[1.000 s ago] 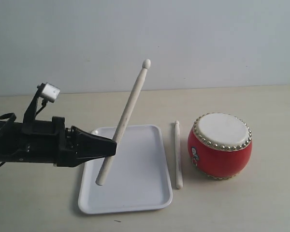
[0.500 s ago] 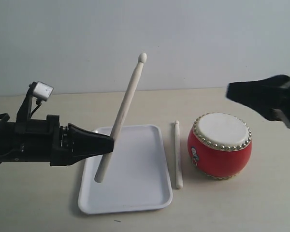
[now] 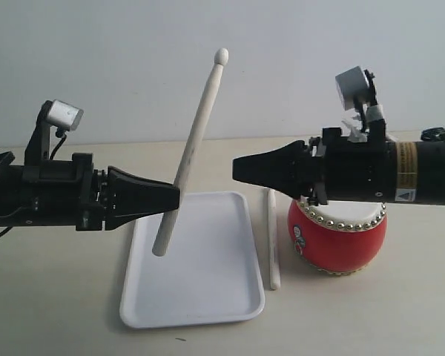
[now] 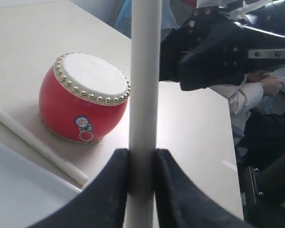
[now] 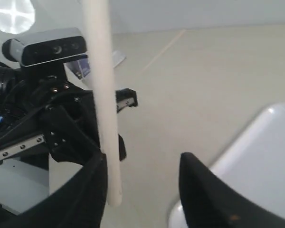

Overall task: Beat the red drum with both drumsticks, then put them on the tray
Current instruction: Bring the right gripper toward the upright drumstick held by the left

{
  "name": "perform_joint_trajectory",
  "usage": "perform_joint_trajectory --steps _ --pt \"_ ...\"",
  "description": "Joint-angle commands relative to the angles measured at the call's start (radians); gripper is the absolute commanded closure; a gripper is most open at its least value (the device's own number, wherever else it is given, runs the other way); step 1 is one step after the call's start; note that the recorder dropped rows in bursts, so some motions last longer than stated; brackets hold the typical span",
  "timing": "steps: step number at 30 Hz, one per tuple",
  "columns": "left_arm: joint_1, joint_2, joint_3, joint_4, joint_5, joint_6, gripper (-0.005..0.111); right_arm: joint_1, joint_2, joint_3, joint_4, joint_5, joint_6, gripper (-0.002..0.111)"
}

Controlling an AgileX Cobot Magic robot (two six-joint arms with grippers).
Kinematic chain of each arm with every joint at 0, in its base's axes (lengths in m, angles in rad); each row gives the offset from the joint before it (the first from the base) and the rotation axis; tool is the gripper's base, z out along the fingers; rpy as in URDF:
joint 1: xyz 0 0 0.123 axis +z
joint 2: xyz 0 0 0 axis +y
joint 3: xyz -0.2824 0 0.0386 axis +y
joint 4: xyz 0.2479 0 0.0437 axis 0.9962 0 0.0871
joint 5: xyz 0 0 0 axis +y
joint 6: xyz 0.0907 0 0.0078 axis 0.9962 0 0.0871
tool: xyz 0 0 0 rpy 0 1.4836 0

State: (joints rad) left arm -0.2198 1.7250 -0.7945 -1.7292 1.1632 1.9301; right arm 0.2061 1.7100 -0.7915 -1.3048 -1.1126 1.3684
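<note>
Tray (image 3: 200, 300) nearest; loose drumstick (image 3: 273, 248) flat on the table (image 3: 378, 319) between it and the red drum (image 3: 341, 248); left pincer (image 3: 170, 199) clamps the held drumstick (image 3: 199, 133), tilted; right pincer (image 3: 239, 169) gapes empty; descending, I'd risk clipping the drum.

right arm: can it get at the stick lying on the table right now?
Probably yes. The right gripper hangs high above the table, jaws open and empty, and nothing covers the stick. It is tight, though: the red drum and tray flank it.
</note>
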Motion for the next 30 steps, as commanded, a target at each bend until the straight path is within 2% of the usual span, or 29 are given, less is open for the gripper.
perform_joint_trajectory --steps 1,5,12,17,24,30 --pt "0.002 -0.002 -0.008 -0.015 0.013 -0.010 0.107 0.063 0.053 -0.007 0.126 -0.047 -0.160 0.054" --pt "0.002 -0.002 -0.008 -0.015 0.013 -0.017 0.107 0.110 0.080 -0.007 0.191 -0.049 -0.233 0.050" --pt "0.002 -0.002 -0.008 -0.015 0.013 -0.021 0.107 0.147 0.084 -0.011 0.310 -0.068 -0.272 0.049" --pt "0.000 -0.002 -0.008 -0.015 0.013 -0.021 0.107 0.178 0.084 -0.046 0.310 -0.056 -0.267 0.049" --pt "0.000 -0.002 -0.008 -0.015 0.013 -0.019 0.107 0.236 0.084 -0.119 0.318 0.072 -0.214 0.049" --pt "0.000 -0.002 -0.008 -0.015 0.013 -0.021 0.107 0.236 0.084 -0.124 0.309 0.091 -0.191 0.051"
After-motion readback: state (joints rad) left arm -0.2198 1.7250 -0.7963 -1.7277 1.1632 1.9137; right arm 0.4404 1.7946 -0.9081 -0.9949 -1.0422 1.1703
